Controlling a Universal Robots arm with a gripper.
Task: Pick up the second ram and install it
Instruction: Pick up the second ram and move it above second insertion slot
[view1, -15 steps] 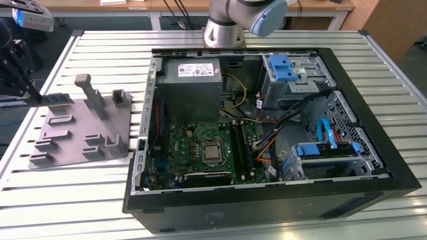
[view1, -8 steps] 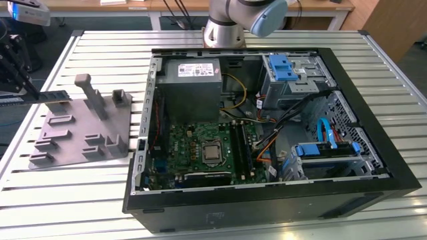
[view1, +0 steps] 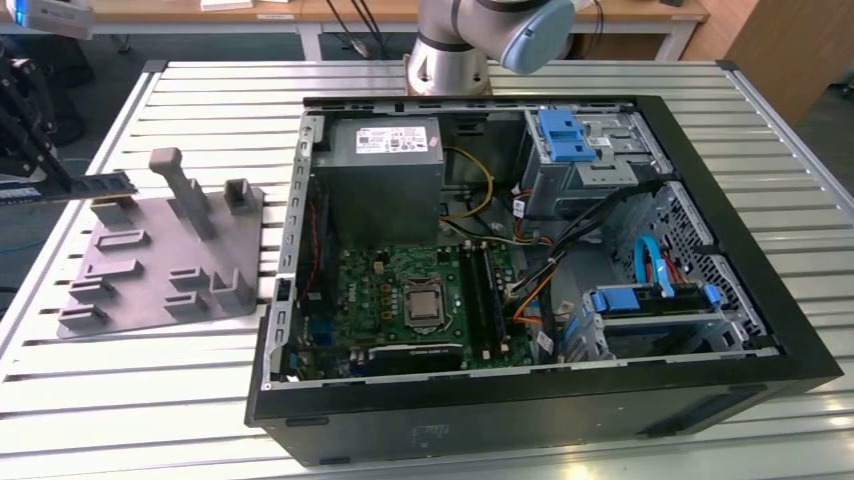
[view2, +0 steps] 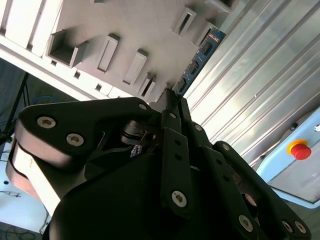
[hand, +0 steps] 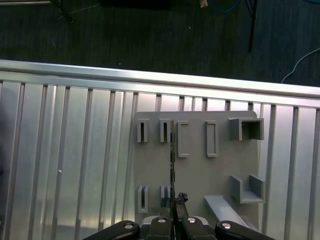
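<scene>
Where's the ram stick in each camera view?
Exterior view: second ram, held above the grey tray, at the exterior view's left.
Second wrist view: it runs from the jaws along the tray's edge.
First wrist view: edge-on, a thin line over the tray.
Landmark: the grey tray.

second ram, slim blue-green stick, apparently horizontal
</scene>
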